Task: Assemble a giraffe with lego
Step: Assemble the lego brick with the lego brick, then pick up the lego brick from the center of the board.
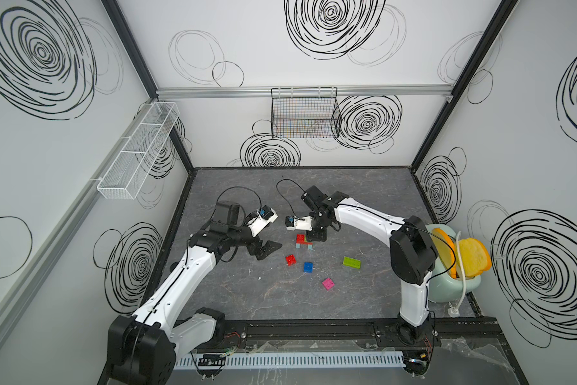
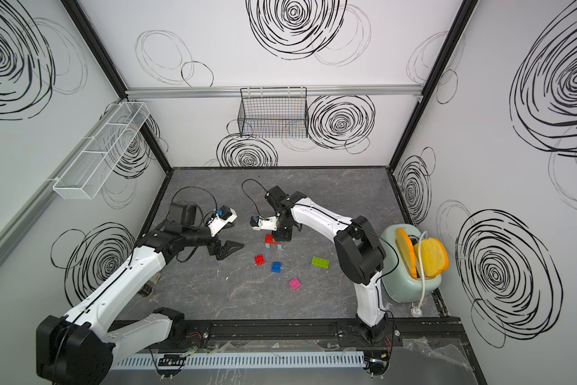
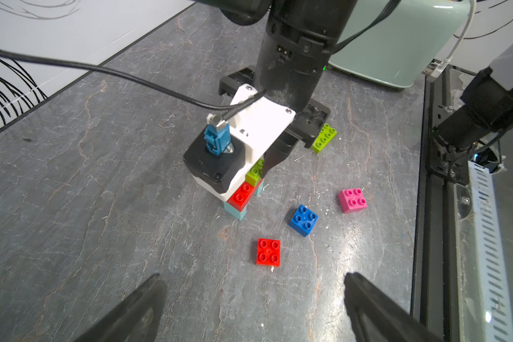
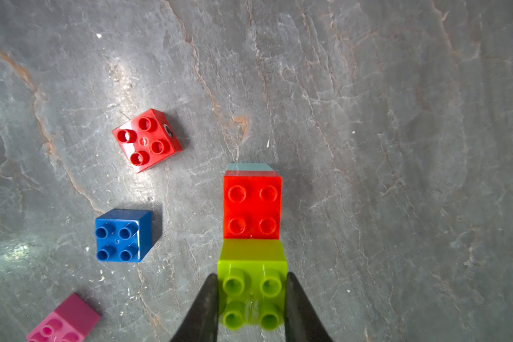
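1. Nearest you on the tabletop (image 1: 247,293) lies the pink brick (image 1: 328,283), studs up and well apart from the build.
2. A little farther sit the blue brick (image 1: 308,266) and the red square brick (image 1: 290,259), near each other. The long lime brick (image 1: 351,262) lies off toward the right arm's side. All three lie free.
3. Next are your left jaws, spread wide and empty, held above the tabletop beside the build. The red square brick is the loose piece closest to them.
4. Just beyond stands the giraffe (image 1: 304,243), only partly built. It has two light-blue legs (image 3: 237,211) under a red body (image 4: 251,207), with a lime square brick (image 4: 252,257) on one end of that body.
5. Your right jaws point straight down over that lime square brick and are clamped on its two sides.
6. The step in hand looks like seating the first neck piece. You cannot tell from these views whether its studs are fully home.
7. As I judge it, the next move calls for a firm press down. Then part the right jaws and lift straight up so the giraffe is not tipped. After that, go for a square brick, and the blue brick looks the handiest.
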